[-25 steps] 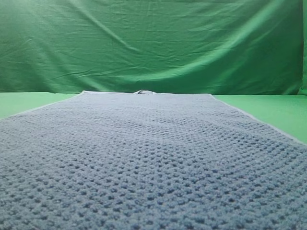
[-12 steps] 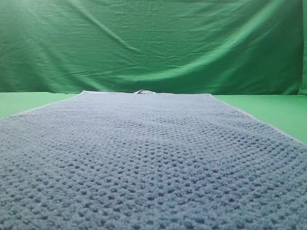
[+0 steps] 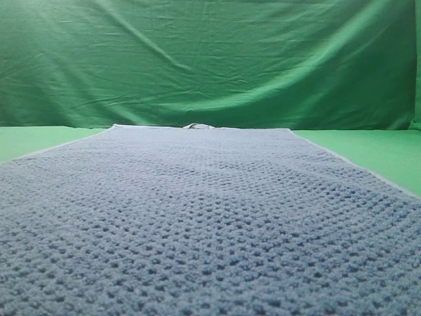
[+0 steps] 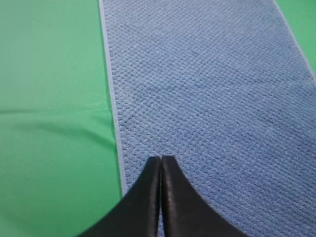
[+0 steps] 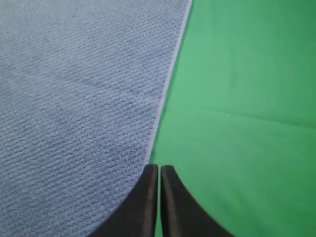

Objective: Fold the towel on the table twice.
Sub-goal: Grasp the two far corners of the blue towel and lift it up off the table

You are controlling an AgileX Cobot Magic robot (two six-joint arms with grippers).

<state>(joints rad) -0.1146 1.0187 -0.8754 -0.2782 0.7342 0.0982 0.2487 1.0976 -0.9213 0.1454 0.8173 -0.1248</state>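
Observation:
The blue-grey waffle-weave towel (image 3: 210, 217) lies flat and spread out on the green table (image 3: 368, 148), with a small white tag (image 3: 198, 126) at its far edge. No gripper shows in the exterior high view. In the left wrist view my left gripper (image 4: 161, 159) is shut and empty, hovering over the towel (image 4: 212, 89) just inside its pale left hem (image 4: 112, 98). In the right wrist view my right gripper (image 5: 159, 169) is shut and empty, right above the towel's (image 5: 79, 98) right hem (image 5: 168, 84).
A wrinkled green backdrop curtain (image 3: 210, 59) hangs behind the table. Bare green table cloth lies left of the towel (image 4: 49, 123) and right of it (image 5: 247, 123).

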